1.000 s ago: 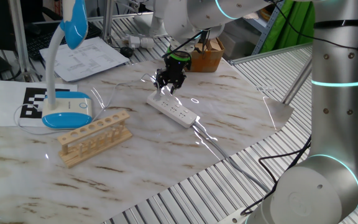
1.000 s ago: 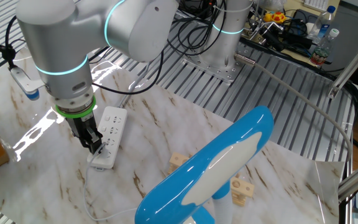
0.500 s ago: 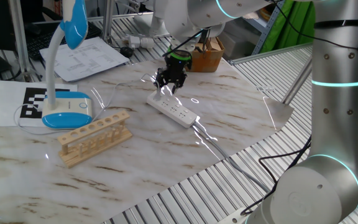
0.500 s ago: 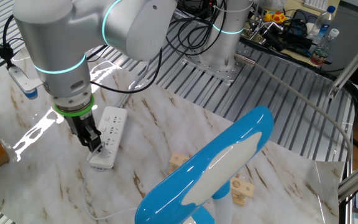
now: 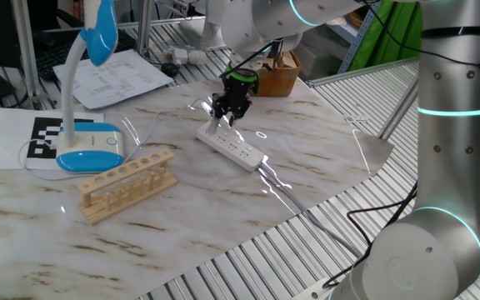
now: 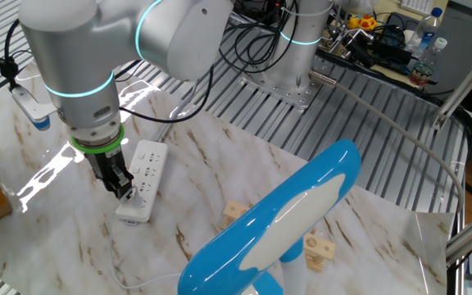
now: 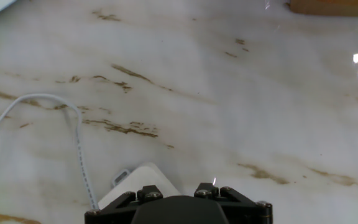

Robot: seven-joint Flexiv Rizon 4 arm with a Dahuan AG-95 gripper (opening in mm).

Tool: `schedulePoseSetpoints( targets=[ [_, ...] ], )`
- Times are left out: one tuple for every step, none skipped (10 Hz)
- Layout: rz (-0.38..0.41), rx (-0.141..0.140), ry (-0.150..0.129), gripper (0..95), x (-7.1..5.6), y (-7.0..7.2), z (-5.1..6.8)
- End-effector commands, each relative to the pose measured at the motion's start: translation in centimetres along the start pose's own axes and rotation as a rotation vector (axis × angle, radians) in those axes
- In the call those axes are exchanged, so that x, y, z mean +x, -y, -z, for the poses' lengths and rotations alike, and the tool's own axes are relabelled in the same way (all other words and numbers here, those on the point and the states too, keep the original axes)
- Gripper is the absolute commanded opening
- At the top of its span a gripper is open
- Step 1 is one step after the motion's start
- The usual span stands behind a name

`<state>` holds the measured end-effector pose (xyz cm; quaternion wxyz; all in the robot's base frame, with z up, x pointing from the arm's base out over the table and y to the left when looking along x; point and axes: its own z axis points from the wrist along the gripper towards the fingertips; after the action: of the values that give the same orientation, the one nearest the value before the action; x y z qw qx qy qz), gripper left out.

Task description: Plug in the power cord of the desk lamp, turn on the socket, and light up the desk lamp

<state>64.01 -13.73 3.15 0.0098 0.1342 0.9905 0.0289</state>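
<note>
While the gripper (image 6: 120, 187), its opening impossible to judge, hangs over the socket (image 6: 141, 180)'s near end, the power cord (image 7: 39, 118) could drag a half-seated plug loose.

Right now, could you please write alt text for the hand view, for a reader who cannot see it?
Looking straight down, the black gripper fills the bottom edge, right over the end of the white socket on a marbled table. The thin white power cord arcs from the left edge toward that end of the socket. The fingertips and plug are hidden.
</note>
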Motion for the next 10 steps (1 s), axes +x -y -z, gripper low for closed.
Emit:
schedulePoseSetpoints(
  targets=[
    [-0.004, 0.001, 0.000, 38.0, -0.03, 0.09, 0.09],
    [-0.008, -0.007, -0.002, 38.0, -0.04, 0.10, -0.01],
    [-0.009, -0.015, 0.001, 38.0, -0.08, 0.11, -0.32],
    [-0.010, -0.020, 0.004, 38.0, -0.11, 0.13, -0.57],
    [-0.010, -0.020, 0.007, 38.0, -0.11, 0.13, -0.66],
    [-0.012, -0.020, 0.006, 38.0, -0.05, 0.04, -0.37],
    [-0.013, -0.017, 0.007, 38.0, 0.02, 0.00, -0.34],
    [-0.011, -0.017, 0.011, 38.0, 0.03, 0.03, -0.48],
    [-0.011, -0.019, 0.013, 38.0, 0.08, 0.06, -0.51],
    [-0.009, -0.019, 0.014, 38.0, 0.09, 0.06, -0.54]
  ],
)
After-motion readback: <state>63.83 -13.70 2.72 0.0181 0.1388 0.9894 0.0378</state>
